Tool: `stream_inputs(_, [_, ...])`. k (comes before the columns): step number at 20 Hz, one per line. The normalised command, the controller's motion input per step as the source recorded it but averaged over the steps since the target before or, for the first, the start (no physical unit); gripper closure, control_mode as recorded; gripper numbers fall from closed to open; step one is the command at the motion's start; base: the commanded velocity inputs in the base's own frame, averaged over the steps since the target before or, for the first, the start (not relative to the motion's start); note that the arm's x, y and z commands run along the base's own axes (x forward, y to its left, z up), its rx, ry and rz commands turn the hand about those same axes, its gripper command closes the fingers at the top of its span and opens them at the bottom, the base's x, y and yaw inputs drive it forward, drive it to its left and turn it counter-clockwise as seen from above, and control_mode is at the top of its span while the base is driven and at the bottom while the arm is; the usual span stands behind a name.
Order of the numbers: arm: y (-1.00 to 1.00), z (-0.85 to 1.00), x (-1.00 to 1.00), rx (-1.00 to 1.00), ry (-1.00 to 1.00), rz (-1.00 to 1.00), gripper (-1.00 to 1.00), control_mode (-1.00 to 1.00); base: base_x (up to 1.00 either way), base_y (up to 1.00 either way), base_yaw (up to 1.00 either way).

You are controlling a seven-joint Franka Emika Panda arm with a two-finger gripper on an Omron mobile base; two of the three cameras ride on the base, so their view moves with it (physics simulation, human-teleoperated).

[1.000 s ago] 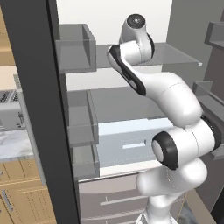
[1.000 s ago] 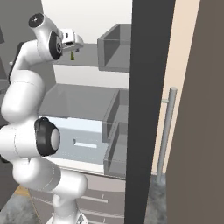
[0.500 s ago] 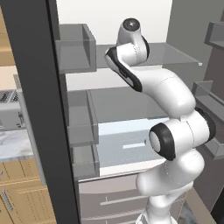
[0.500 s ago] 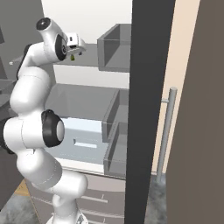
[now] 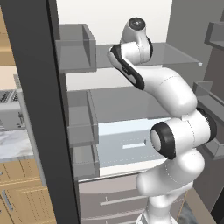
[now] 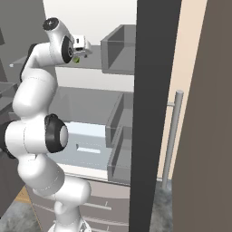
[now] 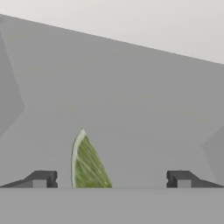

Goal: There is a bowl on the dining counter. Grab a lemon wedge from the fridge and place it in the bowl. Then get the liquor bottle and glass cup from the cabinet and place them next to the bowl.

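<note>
In the left base view we found the dark edge of the open fridge door (image 5: 37, 109) at the far left, with grey door bins (image 5: 76, 48) stacked along its inner side. Right of these sat the fridge's interior: a clear upper shelf (image 5: 175, 52) and, lower down, a pale drawer (image 5: 127, 140). The white arm (image 5: 170, 96) rose from the lower right and bent back toward that upper shelf, its wrist lying at shelf height.

In the right base view the arm stood at the left, and the hand (image 6: 86, 49) pointed rightward over the upper shelf (image 6: 90, 63). A small greenish bit, the lemon wedge (image 6: 77, 59), showed just beneath the hand, close against it. Further right were the door bins (image 6: 118, 45), then the dark door edge (image 6: 152, 113) and a grey bar handle (image 6: 171, 136).

In the hand view the left fingertip (image 7: 41, 178) sat at the lower left, the lemon wedge (image 7: 87, 164) lay on the grey shelf floor (image 7: 131, 100) between the tips and nearer the left one, and the right fingertip (image 7: 179, 178) was well apart from it. The hand was spread wide, its jaws touching nothing, and the wedge lay ungrasped between them
</note>
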Motion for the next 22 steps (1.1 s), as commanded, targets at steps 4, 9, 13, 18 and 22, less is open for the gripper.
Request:
stream_inputs(4, [0.0, -0.21, 0.0, 0.0, 0.0, 0.0, -1.0, -1.0, 0.0, 0.0, 0.0])
stream_inputs(9, [0.05, -0.21, 0.0, 0.0, 0.0, 0.0, 1.0, -1.0, 0.0, 0.0, 0.0])
stream_inputs(13, [0.12, -0.11, -0.02, 0.0, 0.0, 0.0, 1.0, -1.0, 0.0, 0.0, 0.0])
stream_inputs(18, [0.0, -0.23, 0.0, -0.03, 0.0, 0.0, 1.0, -1.0, 0.0, 0.0, 0.0])
stream_inputs(22, [0.0, -0.27, -0.04, -0.06, 0.0, 0.0, 1.0, -1.0, 0.0, 0.0, 0.0])
